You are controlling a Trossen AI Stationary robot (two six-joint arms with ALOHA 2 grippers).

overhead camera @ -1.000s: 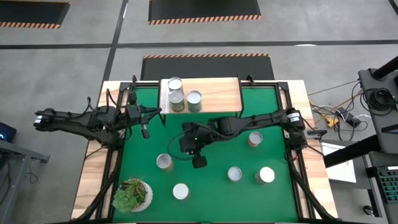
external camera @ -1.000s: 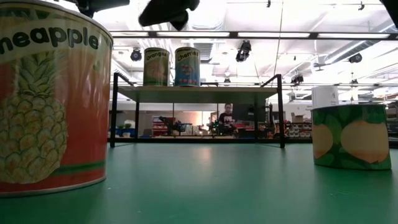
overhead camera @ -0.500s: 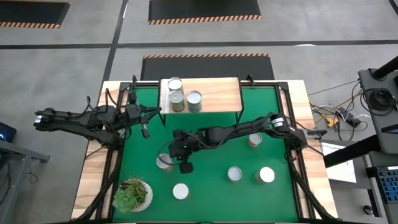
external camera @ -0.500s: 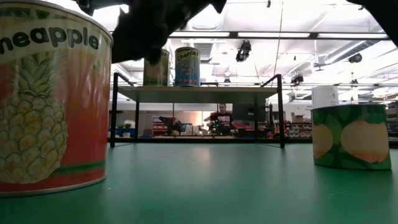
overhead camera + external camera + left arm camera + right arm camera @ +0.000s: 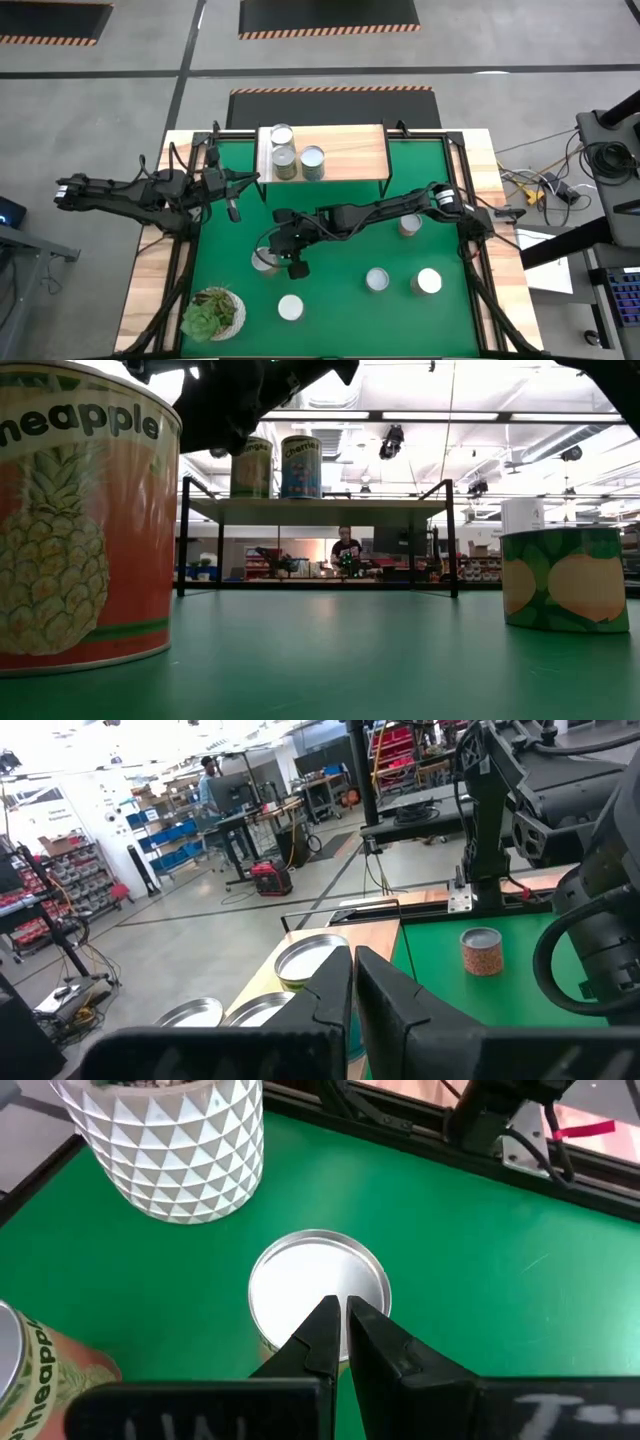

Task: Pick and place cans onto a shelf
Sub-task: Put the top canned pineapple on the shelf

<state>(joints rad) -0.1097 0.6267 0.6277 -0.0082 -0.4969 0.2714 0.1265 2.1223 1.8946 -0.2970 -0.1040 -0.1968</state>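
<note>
Green matting covers the table where the right gripper (image 5: 287,252), fingers pressed together and empty, hangs just beside a can (image 5: 264,261) labelled "pineapple" (image 5: 80,420); another can (image 5: 318,1286) lies beyond its tips, near a white pot (image 5: 165,1140). Farther off, the shelf (image 5: 345,152) carries three cans, two reading "Oranges" (image 5: 251,467) and "Cherries" (image 5: 301,466). The left gripper (image 5: 233,208), also closed, waits beside the shelf.
</note>
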